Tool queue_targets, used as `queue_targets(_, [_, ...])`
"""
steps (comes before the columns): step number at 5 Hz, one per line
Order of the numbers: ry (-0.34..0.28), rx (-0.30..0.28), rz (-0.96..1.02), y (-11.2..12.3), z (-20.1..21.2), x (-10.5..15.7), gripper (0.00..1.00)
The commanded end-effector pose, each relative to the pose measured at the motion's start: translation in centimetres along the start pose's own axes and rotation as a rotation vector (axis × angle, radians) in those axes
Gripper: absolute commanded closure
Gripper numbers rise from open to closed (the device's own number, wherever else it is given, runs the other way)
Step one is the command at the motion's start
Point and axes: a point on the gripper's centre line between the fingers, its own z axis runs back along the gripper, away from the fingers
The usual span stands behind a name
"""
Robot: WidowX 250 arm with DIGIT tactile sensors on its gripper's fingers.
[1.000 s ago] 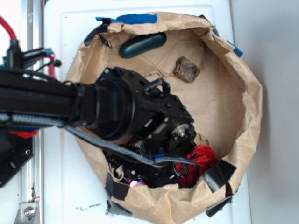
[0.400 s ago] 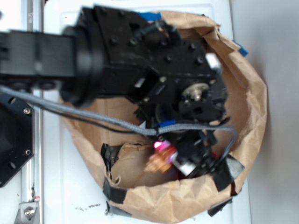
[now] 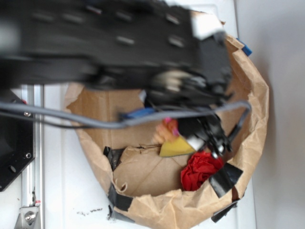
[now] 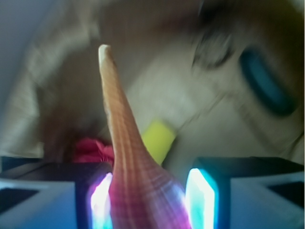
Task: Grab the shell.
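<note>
The shell [image 4: 138,181] sits clamped between the two fingers [image 4: 202,198], broad end in the grip, pointed tip running up toward 12 o'clock in the wrist view. In the exterior view it shows as an orange-pink bit [image 3: 167,132] under the blurred gripper [image 3: 183,133], apparently lifted clear above the paper bag [image 3: 162,205]. Below it, the sponge [image 3: 175,148] lies at 5 o'clock, with the red ball [image 3: 200,169] beyond. A dark green oblong [image 4: 267,88] lies at 2 o'clock in the wrist view. To finish well, I judge: hold the squeeze steady, rise straight, avoid the bag's rim, since the smooth taper could slip.
</note>
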Motion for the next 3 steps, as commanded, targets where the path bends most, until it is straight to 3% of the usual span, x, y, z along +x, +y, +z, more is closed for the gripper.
queue_targets(1, [-0.057,0.023,-0.008,1.39,4.18,-0.58,1.00])
queue_targets(3, [-0.065,0.058,0.005,1.10,3.93,-1.01,1.00])
